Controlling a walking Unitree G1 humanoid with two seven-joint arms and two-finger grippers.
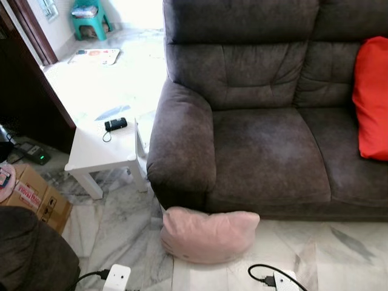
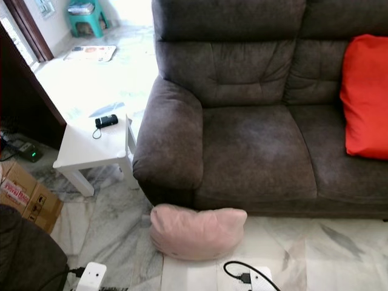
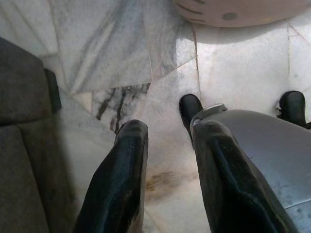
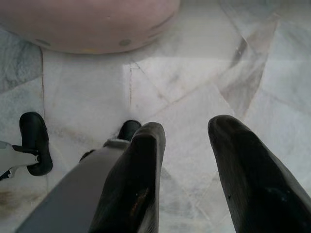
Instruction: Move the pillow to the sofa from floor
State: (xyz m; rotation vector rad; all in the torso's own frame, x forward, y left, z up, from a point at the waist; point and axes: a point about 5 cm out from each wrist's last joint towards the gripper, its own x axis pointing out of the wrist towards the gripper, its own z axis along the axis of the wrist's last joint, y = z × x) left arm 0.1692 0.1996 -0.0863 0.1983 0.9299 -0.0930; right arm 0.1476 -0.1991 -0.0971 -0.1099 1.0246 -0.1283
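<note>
A pale pink pillow (image 1: pixel 208 234) lies on the marble floor, pressed against the front of the dark grey-brown sofa (image 1: pixel 267 151) just below its left armrest. The sofa's left seat cushion is bare. In the left wrist view my left gripper (image 3: pixel 170 128) hangs open above the floor tiles, with the pillow (image 3: pixel 238 12) some way beyond its fingertips. My right gripper (image 4: pixel 188 125) is open too, low over the floor, and the pillow (image 4: pixel 87 24) lies ahead of it. Neither gripper touches the pillow.
A red cushion (image 1: pixel 371 97) leans at the sofa's right end. A small white side table (image 1: pixel 100 151) with a black device (image 1: pixel 115 124) stands left of the armrest. Cardboard boxes (image 1: pixel 33 200) and a dark armchair (image 1: pixel 30 254) crowd the lower left. A teal stool (image 1: pixel 90 18) stands far back.
</note>
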